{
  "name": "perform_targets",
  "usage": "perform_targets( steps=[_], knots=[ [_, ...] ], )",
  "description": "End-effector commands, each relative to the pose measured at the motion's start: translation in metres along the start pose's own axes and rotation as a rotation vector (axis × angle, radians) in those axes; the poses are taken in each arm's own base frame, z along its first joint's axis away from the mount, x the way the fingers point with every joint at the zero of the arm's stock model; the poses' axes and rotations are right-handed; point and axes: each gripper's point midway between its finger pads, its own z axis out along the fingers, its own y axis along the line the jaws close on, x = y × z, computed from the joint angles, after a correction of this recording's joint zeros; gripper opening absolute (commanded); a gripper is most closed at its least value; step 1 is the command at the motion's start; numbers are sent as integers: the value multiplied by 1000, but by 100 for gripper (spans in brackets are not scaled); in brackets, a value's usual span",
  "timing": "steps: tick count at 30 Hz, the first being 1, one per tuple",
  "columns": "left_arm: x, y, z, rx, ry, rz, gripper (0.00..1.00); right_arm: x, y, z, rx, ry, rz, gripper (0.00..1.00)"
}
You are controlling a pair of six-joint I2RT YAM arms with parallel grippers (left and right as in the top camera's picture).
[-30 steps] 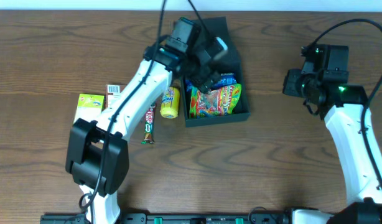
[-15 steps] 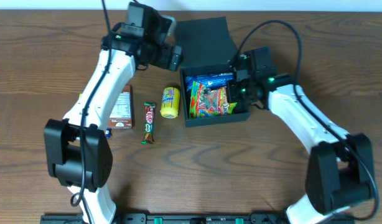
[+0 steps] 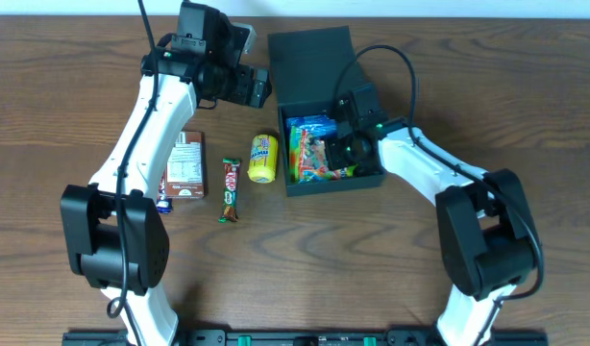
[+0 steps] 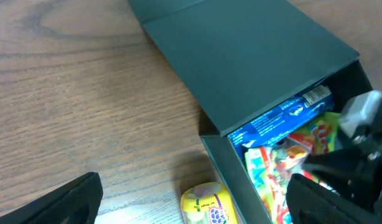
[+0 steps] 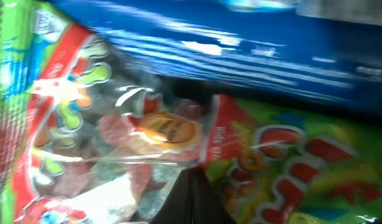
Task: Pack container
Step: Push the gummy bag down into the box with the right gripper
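The dark teal container (image 3: 372, 177) stands open, its flap lid (image 3: 312, 60) lying back behind it. Inside lie a blue packet (image 3: 314, 125) and colourful gummy packets (image 3: 309, 163). My right gripper (image 3: 331, 151) is down inside the container on the gummy packets. In the right wrist view its dark fingertips (image 5: 194, 196) are together, wedged between two gummy packets (image 5: 290, 168) under the blue packet (image 5: 241, 56). My left gripper (image 3: 255, 86) is open and empty, above the table left of the lid. In the left wrist view it (image 4: 191, 208) hovers over a yellow packet (image 4: 206, 204) beside the container (image 4: 225, 168).
Left of the container lie the yellow packet (image 3: 262, 159), a chocolate bar (image 3: 230, 189) and a brown carton (image 3: 186, 165) with a small blue-edged item (image 3: 163, 200) beside it. The table's back edge runs just behind the lid.
My left arm moved from above the container to the upper left, uncovering the brown carton. My right arm swung in from the right and went down into the container.
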Motion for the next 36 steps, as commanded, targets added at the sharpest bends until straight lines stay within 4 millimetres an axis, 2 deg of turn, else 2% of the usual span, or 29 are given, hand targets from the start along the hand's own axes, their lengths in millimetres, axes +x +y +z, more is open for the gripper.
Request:
perform_targets(
  steps=[1, 6, 8, 12, 14, 18, 20, 23, 26, 32, 36],
  knots=[
    [-15, -7, -18, 5, -50, 25, 95, 10, 38, 10, -140, 56, -58, 1],
    [-13, -7, -18, 5, -44, 22, 95, 16, 41, 8, -130, 87, -62, 1],
    [-13, -7, -18, 5, -42, 22, 95, 8, 36, 0, -104, 81, -57, 1],
    [-12, -7, -18, 5, -40, 21, 95, -13, 18, -25, 15, 31, -75, 1],
    [-12, -7, -18, 5, -39, 21, 95, -17, 3, -37, 117, 30, -130, 1],
    [-12, -7, -18, 6, -40, 21, 96, -11, -12, -34, 194, 58, -164, 1],
    [-12, -7, -18, 5, -40, 21, 96, -19, -5, -28, 161, 27, -162, 1],
    [-12, 0, -19, -25, -40, 16, 95, -37, 26, -24, -3, -52, -160, 1],
    [-12, 10, -20, -61, -42, 8, 95, -46, 44, -17, -81, -91, -155, 1],
    [-13, 17, -23, -64, -46, -6, 95, -41, 65, 8, -119, -82, -191, 2],
    [-13, 17, -22, -64, -46, -6, 95, -32, 71, 32, -125, -57, -208, 1]
  ],
)
